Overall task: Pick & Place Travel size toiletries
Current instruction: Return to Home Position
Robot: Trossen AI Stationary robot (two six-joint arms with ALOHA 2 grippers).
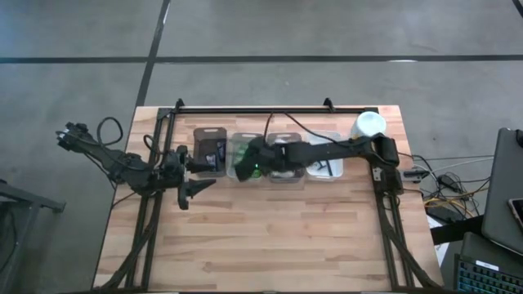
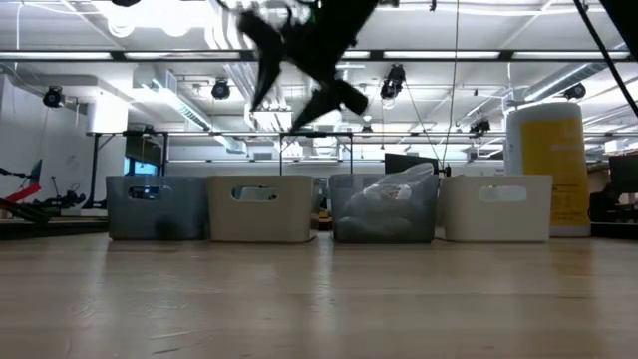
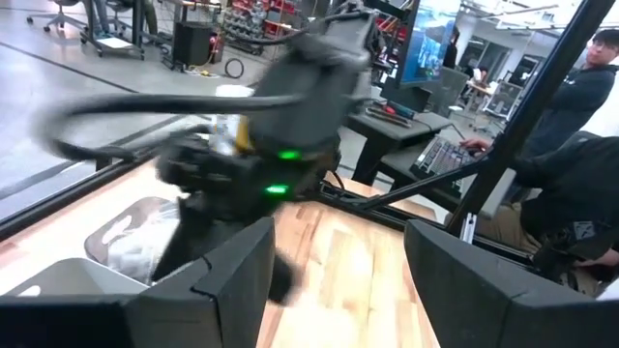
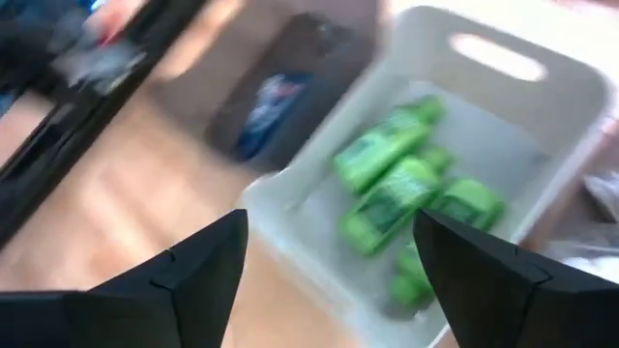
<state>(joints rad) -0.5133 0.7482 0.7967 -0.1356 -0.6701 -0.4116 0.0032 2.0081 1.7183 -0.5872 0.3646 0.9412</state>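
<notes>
The green bottles (image 4: 387,179) lie in the bin (image 4: 566,101) at 12 o'clock, so placing seems finished. The right gripper (image 4: 329,232) hangs above them, fingers apart and empty, and next needs to retreat. The left gripper (image 1: 194,186) waits at 9 o'clock, fingers spread.

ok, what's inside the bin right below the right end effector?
At least three green bottles lying on the bin floor, per the right wrist view. The right end effector hides its near side; overhead, the arm covers most of it.
</notes>
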